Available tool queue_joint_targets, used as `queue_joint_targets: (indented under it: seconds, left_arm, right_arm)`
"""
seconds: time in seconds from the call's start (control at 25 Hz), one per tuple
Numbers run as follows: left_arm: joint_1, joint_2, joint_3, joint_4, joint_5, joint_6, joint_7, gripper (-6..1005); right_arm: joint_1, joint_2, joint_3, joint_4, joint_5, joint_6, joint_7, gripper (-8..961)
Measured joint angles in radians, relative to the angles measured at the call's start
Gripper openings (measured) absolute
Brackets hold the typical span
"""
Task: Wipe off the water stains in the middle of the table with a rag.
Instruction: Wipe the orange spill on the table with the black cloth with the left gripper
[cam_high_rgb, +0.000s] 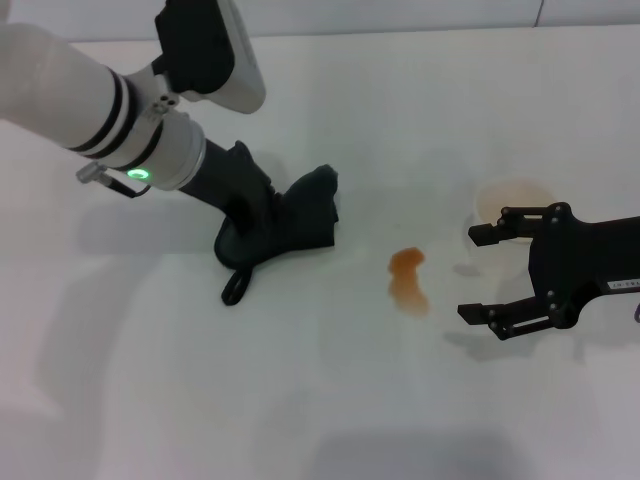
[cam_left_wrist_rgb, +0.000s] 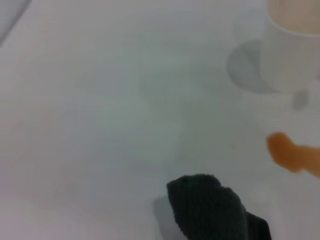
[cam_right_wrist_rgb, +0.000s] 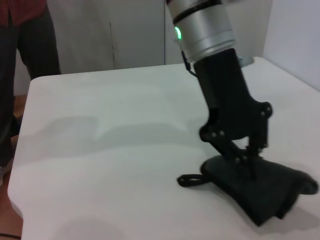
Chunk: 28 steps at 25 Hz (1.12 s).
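Rag (cam_high_rgb: 300, 215) sits bunched on my white surface (cam_high_rgb: 300, 400), left of the orange-brown stain (cam_high_rgb: 408, 280) and apart from it, with my left claw (cam_right_wrist_rgb: 242, 162) pressed down into it, fingers closed on the cloth. My right claw (cam_high_rgb: 490, 275) hovers wide open, holding nothing (just beside a cup (cam_high_rgb: 510, 205)), right of the stain.

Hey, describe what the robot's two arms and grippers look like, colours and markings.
The left arm is a white cylinder with black bands and a glowing green light, ending in a black linkage left gripper. The right gripper is all black, with two slim fingers on a black wrist bearing a small white label.
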Motion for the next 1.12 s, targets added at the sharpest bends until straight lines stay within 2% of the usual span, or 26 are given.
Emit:
queue_joint_targets:
  seconds: [0.28, 0.72, 1.12]
  left_arm:
    - [-0.026, 0.001, 0.040, -0.041, -0.071, -0.100, 0.005, 87]
    - [-0.033, 0.000, 0.109, -0.061, -0.129, -0.111, 0.008, 87]
    - [-0.036, -0.002, 0.262, -0.064, -0.233, -0.169, 0.003, 87]
  right_arm:
    - [0.001, 0.000, -0.001, 0.000, 0.000, 0.000, 0.000, 872]
    - [-0.009, -0.003, 0.062, -0.002, -0.011, -0.025, 0.000, 872]
    - [-0.014, -0.003, 0.083, -0.025, -0.037, -0.044, 0.003, 873]
